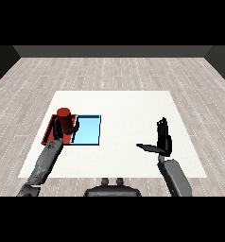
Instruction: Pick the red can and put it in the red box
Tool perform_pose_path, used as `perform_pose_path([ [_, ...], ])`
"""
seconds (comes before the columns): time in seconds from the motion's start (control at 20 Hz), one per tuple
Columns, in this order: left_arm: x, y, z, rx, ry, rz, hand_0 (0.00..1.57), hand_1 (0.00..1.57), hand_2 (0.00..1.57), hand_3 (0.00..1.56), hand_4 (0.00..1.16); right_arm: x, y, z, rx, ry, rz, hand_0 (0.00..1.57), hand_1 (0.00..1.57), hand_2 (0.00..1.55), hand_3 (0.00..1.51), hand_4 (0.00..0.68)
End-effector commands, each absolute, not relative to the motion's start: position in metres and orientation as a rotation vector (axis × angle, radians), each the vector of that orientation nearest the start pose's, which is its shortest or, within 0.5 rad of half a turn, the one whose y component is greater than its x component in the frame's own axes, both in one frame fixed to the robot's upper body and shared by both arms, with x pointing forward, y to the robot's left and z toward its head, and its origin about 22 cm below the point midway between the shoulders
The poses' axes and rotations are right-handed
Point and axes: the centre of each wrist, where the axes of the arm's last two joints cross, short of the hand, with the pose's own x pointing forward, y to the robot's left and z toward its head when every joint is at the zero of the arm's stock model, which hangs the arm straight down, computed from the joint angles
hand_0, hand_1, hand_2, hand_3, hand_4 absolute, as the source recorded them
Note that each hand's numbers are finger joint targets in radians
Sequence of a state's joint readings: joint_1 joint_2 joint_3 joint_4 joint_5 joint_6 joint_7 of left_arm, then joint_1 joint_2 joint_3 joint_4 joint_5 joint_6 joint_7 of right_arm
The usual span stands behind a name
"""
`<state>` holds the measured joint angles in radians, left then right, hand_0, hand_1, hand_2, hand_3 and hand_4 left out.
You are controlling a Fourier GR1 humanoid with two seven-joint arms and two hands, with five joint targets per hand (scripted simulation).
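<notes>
Placing step — red can (63, 115) over red tray (49, 132), at nine o'clock.
Left hand (67, 128) curled round can; right hand (164, 139) spread wide — next, lowering and letting go.

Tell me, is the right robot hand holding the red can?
No, the right robot hand is open and apart; the left robot hand curls round the red can.

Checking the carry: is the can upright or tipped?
Upright: the can stands vertical over the red tray, left hand curled round it.
</notes>
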<state>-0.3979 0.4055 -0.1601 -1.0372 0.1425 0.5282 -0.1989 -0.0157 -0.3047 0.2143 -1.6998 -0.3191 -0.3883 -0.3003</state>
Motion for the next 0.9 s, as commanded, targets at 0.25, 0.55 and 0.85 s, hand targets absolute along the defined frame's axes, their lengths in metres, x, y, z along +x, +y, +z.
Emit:
perform_pose_path([
  [0.25,0.364,0.344,-0.015,0.789,-1.386,-0.059,1.57,1.57,1.56,1.47,1.08,0.255,-0.237,0.035,-0.190,-1.852,-0.129,0.00,0.00,0.00,0.00,0.000],
  [0.55,0.355,0.351,-0.043,0.826,-1.216,-0.078,1.55,1.55,1.46,1.43,1.01,0.263,-0.248,-0.004,-0.163,-1.836,-0.153,0.00,0.00,0.00,0.00,0.000],
  [0.85,0.342,0.355,-0.061,0.870,-0.974,-0.101,0.59,0.59,0.63,0.41,0.78,0.268,-0.254,-0.003,-0.199,-1.842,-0.152,0.00,0.00,0.00,0.00,0.000],
])
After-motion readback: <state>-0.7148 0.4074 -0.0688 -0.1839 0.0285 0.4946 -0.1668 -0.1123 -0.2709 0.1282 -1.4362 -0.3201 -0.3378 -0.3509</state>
